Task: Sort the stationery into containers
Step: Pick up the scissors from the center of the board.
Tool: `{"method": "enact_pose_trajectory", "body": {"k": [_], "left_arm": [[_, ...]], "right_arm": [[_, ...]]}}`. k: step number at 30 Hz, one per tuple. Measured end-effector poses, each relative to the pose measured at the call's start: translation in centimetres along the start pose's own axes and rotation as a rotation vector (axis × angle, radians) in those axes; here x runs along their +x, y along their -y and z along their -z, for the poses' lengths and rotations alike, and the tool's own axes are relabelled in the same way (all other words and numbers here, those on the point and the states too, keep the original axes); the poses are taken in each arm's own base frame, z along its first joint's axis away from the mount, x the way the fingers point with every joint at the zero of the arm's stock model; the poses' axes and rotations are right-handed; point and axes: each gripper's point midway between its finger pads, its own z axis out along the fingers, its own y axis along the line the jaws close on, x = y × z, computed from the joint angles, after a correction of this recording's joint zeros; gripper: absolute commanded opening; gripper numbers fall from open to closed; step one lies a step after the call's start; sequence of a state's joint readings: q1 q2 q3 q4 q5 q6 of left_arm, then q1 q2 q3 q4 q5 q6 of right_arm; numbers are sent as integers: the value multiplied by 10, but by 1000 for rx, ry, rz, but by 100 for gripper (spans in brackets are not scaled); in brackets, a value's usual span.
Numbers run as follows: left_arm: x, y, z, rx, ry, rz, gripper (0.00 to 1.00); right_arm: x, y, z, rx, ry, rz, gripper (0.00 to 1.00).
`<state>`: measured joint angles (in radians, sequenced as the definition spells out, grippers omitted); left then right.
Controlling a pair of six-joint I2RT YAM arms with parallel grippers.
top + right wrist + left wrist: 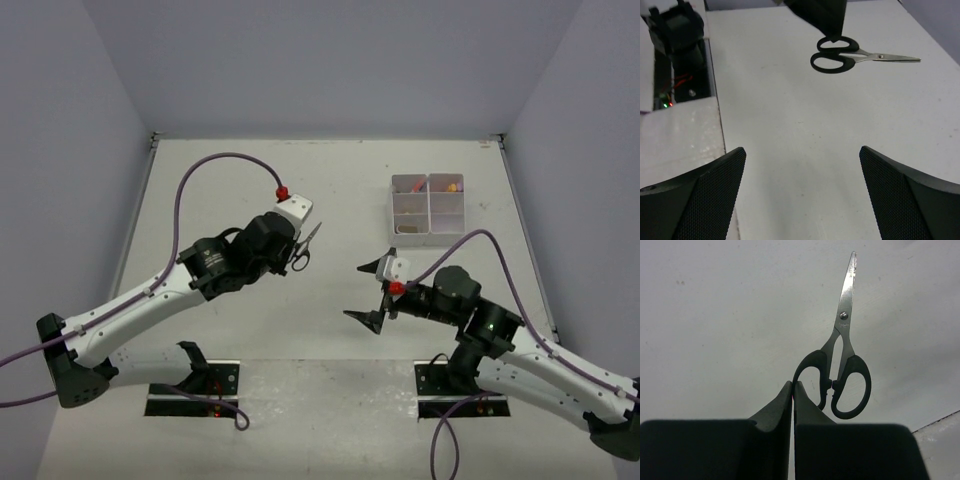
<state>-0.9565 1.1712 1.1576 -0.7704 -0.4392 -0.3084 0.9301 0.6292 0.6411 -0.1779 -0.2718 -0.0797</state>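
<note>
Left gripper point(792, 385) pinched shut on handle loop of scissors point(843, 316), blades pointing away, toward far right; right gripper point(802, 150) spread wide, empty, facing scissors across gap; organiser box point(428, 238) far right, nearer right arm

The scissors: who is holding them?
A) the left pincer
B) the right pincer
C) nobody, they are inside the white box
A: the left pincer is shut on a black handle loop of the scissors, while the right pincer stands wide open and empty.
</note>
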Motion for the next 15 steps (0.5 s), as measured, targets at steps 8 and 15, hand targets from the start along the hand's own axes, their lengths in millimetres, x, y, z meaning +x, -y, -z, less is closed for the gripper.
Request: {"method": "enact_pose_trajectory", "body": {"k": [8,15], "left_arm": [[1,4,17,89,10,-53,0],[8,17,27,191,-7,-80,0]], "right_arm": [[28,-3,-32,14,41,482,99],[48,5,-70,132,-42,849,96]]}}
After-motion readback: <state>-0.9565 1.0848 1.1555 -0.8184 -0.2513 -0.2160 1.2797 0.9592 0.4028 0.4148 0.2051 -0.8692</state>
